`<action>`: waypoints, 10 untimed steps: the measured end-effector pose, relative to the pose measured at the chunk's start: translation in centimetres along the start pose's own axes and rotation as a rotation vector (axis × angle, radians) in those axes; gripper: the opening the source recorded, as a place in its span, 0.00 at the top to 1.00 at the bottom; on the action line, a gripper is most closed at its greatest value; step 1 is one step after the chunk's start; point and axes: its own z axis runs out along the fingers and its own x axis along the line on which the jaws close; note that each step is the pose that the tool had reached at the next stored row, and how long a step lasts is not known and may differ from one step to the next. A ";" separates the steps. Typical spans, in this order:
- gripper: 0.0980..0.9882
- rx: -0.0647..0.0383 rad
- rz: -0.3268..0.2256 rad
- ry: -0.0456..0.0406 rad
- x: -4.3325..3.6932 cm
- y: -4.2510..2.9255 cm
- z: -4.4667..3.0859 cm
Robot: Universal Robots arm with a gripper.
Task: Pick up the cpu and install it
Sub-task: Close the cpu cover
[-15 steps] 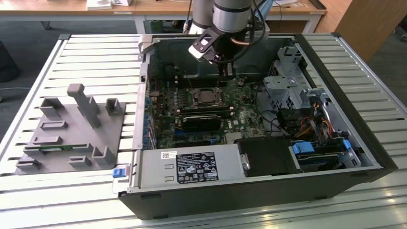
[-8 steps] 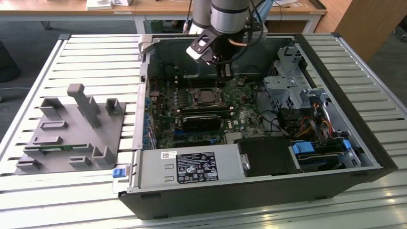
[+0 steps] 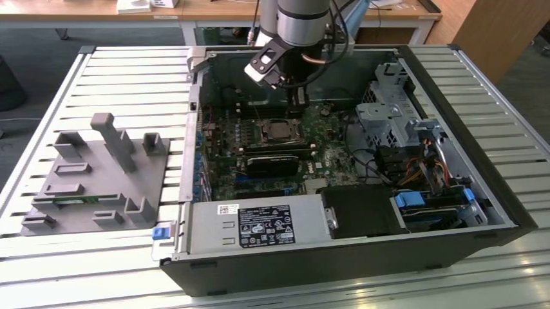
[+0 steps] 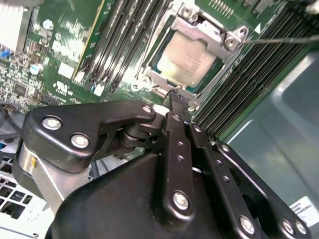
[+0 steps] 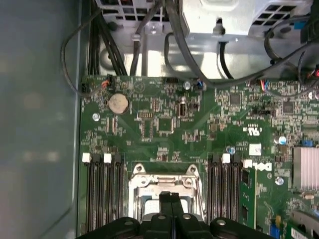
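Hovering with its two fingers (image 4: 178, 137) clenched together on nothing, your pincer (image 4: 176, 97) stands close over one edge of the socket frame (image 4: 234, 39), inside the open computer case (image 3: 344, 264). The cpu (image 4: 187, 62) lies flat within that frame on the motherboard (image 3: 225, 138), between the banks of memory slots (image 4: 124, 45), so it reads as seated. For a clean finish, judge your height from the second wrist view and hold the fingertips off the frame and the thin lever (image 4: 284, 40) beside it.

The socket frame (image 4: 225, 44) covers the cpu's (image 4: 187, 62) rim in the second wrist view. In the exterior view, the arm (image 3: 297, 22) at 12 o'clock runs off the edge.
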 end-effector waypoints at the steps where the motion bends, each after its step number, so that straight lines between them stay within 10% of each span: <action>1: 0.99 0.000 0.000 0.0001 0.00 -0.21 0.03; 10: 0.99 0.001 0.000 0.0001 0.02 -1.45 0.72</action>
